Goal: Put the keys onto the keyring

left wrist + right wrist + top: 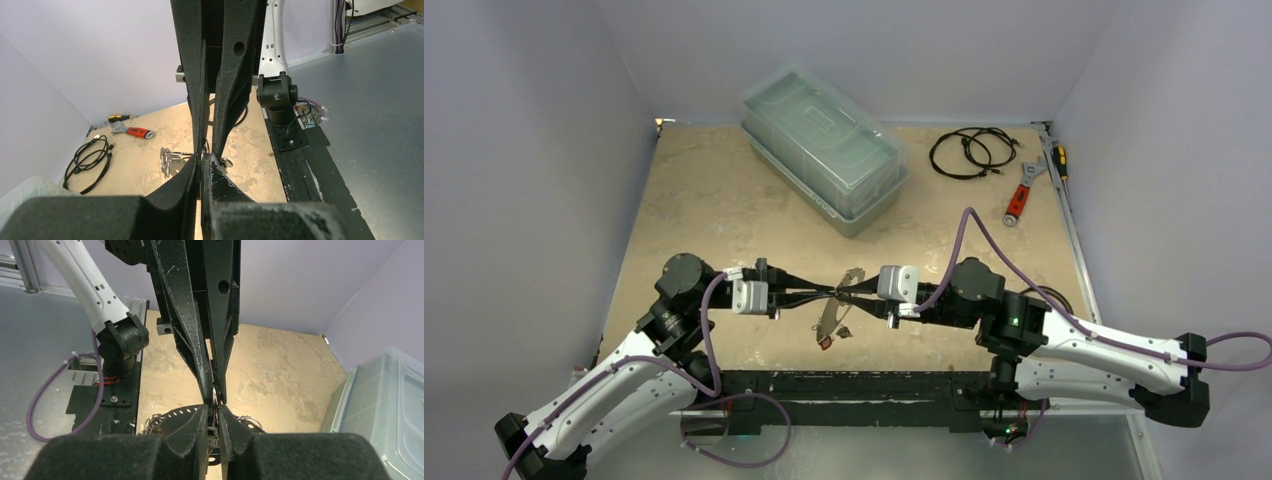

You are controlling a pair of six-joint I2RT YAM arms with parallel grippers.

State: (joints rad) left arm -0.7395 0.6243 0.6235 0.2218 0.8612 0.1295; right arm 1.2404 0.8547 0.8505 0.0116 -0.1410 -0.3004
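My two grippers meet tip to tip above the table's near middle. The left gripper (pixel 827 293) (pixel 202 162) is shut on a thin metal edge of the keyring (pixel 829 316). The keyring's silver plate with holes along its rim shows below the fingers in the right wrist view (pixel 175 415), and a small wire ring on it shows in the left wrist view (pixel 167 161). The right gripper (pixel 852 293) (pixel 213 412) is shut on a small metal key (pixel 212 432) right at the ring. A red tag (pixel 826 343) hangs at the keyring's lower end.
A clear lidded plastic box (pixel 824 150) stands at the back middle. A coiled black cable (pixel 969 150), a red-handled wrench (pixel 1017 200) and a yellow-handled screwdriver (pixel 1059 160) lie at the back right. The black base bar (pixel 854 385) runs along the near edge.
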